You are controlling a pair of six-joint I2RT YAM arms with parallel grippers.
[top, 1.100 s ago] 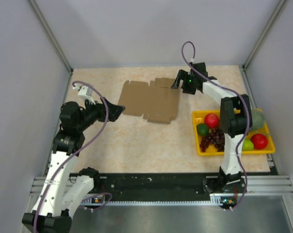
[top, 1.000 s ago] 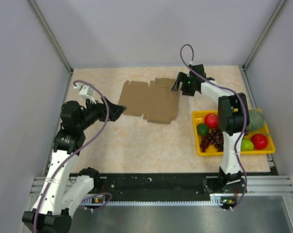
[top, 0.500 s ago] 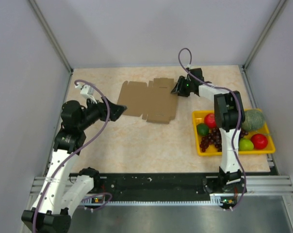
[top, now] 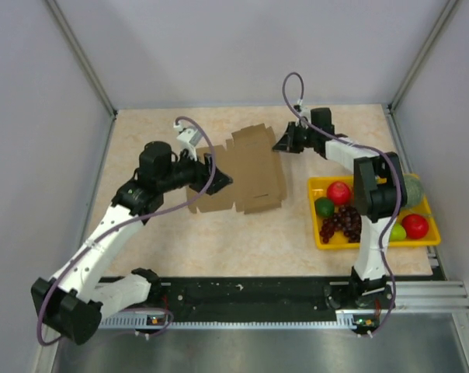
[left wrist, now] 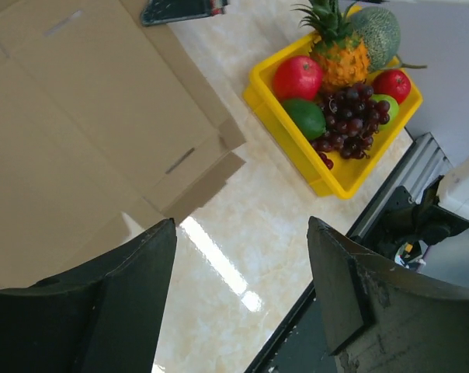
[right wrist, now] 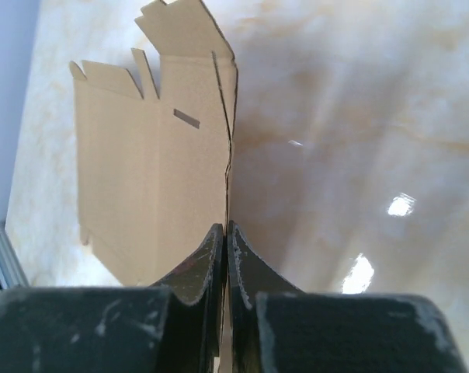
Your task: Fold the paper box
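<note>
While the paper box (top: 250, 167) lies as an unfolded sheet on the bench (top: 242, 225), it sits between the two pincers, with no panel yet standing as a wall.

Right pincer (top: 283, 143): pressed together on the sheet's nearest edge. In the wrist view the cardboard (right wrist: 149, 179) runs straight out ahead of the fingertips (right wrist: 226, 229) and the edge line enters the narrow gap. It appears to be pinched there, though the contact itself is partly hidden by the fingers.

Left pincer (top: 219, 179): spread wide, over the far side of the sheet from the right pincer. Its wrist view shows cardboard (left wrist: 79, 116) below and to one side of the fingertips (left wrist: 242, 233). They do not touch the sheet.

Yellow tray (top: 374, 242) of fruit: near the right pincer, toward the arm bases, apart from the sheet.

Risks noted:
- The grip is shallow, on an edge only. A lift or twist may let the cardboard slip out.
- If the left pincer does not pin the sheet, the whole sheet may slide across the bench instead of bending at a score line.
- An off-line pull could crease a panel or tear a tab.
- A sheet dragged toward the right arm could strike the tray (left wrist: 328, 183).
</note>
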